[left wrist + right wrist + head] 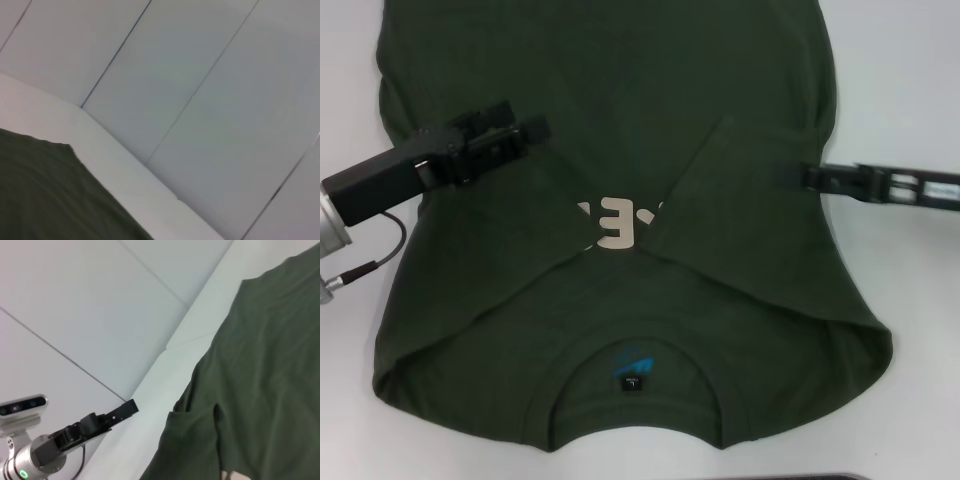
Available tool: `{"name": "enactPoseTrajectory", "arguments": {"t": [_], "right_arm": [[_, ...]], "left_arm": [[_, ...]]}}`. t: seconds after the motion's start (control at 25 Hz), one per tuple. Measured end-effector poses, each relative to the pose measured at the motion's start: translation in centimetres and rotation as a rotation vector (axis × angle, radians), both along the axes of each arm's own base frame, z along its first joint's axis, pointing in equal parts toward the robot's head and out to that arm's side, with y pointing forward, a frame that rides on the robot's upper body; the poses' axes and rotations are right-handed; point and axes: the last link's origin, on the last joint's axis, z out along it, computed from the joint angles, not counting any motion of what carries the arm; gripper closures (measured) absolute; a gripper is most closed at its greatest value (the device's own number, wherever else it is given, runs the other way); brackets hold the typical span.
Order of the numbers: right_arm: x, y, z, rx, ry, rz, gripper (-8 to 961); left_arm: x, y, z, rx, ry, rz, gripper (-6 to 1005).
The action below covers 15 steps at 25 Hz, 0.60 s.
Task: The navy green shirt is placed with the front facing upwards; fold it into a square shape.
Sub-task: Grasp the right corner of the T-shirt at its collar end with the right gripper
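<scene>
The shirt (pixel 620 150) lies spread flat on the white counter (pixel 910 80), filling most of the head view, with its ribbed collar (pixel 635 400) nearest the robot and the small black-and-blue neck label (pixel 633 368) showing inside the neck opening. Just beyond the collar, both sleeves are folded inward over the chest, their edges meeting in a shallow V so that only part of the pale block lettering (pixel 620 225) shows between them. The right sleeve flap (pixel 720 190) rises to a point over the middle of the garment. Farther out, the left tool (pixel 525 130) reaches in from the left side and hovers over the cloth near the left fold; its fingers are spread. On the opposite side the right tool (pixel 795 177) lies low at the shirt's right edge, its tip against the fabric, and whether its fingers are spread or pressed together cannot be told. The hem end of the shirt runs past the far edge of the head view.
</scene>
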Motion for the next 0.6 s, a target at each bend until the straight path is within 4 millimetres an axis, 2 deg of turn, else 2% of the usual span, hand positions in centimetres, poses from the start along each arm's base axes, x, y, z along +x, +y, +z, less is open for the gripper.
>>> {"name": "enactPoseTrajectory", "arguments": {"t": [0.32, 0.6], "right_arm": [[3.7, -5.1, 4.0, -0.06, 0.055, -0.104, 31], [6.0, -9.0, 6.3, -0.134, 0.08, -0.24, 37]], "left_arm": [[0.0, -0.7, 0.2, -0.004, -0.017, -0.021, 115], [0.0, -0.9, 0.0, -0.011, -0.02, -0.025, 115]]}}
